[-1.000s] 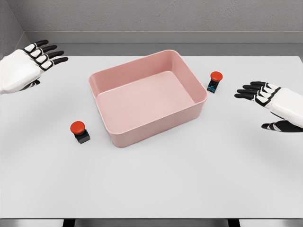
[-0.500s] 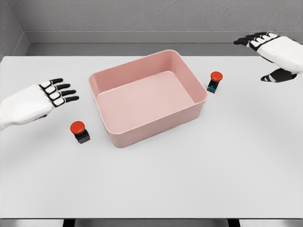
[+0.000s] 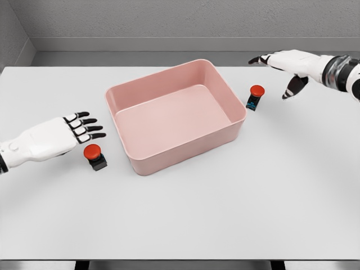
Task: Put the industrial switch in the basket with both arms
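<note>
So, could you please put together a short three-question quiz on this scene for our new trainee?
1. True or false: the pink basket already holds a switch.
2. Multiple choice: the left switch with the red button sits
A. inside the basket
B. on the table just off the basket's left front corner
C. in the left hand
3. Short answer: which switch is the right hand nearest, and is it gripping it?

Key
1. False; the basket is empty.
2. B
3. The right switch beside the basket's right wall; no, the open hand is up and to its right, holding nothing.
</note>
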{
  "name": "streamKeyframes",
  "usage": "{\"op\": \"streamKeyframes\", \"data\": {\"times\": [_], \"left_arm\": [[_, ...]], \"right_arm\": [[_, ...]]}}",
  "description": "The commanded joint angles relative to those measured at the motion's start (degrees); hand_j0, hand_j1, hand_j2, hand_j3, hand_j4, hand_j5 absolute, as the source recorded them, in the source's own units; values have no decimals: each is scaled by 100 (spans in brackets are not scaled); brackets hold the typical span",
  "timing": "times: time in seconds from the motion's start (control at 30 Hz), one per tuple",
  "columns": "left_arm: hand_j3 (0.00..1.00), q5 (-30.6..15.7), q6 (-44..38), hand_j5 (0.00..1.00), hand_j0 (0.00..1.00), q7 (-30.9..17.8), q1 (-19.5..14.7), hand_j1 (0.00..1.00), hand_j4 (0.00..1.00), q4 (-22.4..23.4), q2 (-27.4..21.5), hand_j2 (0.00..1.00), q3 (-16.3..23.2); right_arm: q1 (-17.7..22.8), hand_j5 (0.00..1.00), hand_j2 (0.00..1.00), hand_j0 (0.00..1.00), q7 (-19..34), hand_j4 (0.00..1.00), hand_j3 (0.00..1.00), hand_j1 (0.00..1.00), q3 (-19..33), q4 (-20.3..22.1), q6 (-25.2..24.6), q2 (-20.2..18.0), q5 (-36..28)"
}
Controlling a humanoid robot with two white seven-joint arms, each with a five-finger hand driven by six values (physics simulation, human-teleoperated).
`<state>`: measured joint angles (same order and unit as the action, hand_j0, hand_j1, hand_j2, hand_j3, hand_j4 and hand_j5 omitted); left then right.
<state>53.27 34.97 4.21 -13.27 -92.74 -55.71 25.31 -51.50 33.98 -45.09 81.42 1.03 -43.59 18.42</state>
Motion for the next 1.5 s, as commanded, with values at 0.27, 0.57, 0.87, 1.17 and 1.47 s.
{"op": "streamKeyframes", "data": {"times": [0.27, 0.57, 0.87, 1.17, 1.47], "left_arm": [[100, -45, 3, 100, 100, -52, -17, 100, 100, -192, 42, 100, 273], [100, -36, 3, 100, 100, -157, -17, 100, 100, -236, 86, 100, 334], [96, -27, 3, 96, 96, -315, -61, 96, 96, -298, 69, 96, 457], [64, -1, 3, 64, 64, -430, -52, 64, 64, -333, 33, 64, 457], [42, 26, 3, 42, 42, -588, -79, 42, 42, -377, 25, 42, 440]], "right_arm": [[-343, 100, 100, 100, 102, 100, 100, 100, -615, -707, -24, 702, 4], [-343, 100, 100, 100, 102, 100, 100, 100, -606, -1067, -33, 685, 30], [-334, 100, 100, 100, 102, 100, 100, 100, -843, -1313, -33, 711, 30], [-369, 100, 100, 100, 102, 100, 100, 100, -852, -1577, -24, 887, 30], [-457, 100, 100, 100, 102, 100, 100, 100, -861, -1779, -15, 1063, 39]]}}
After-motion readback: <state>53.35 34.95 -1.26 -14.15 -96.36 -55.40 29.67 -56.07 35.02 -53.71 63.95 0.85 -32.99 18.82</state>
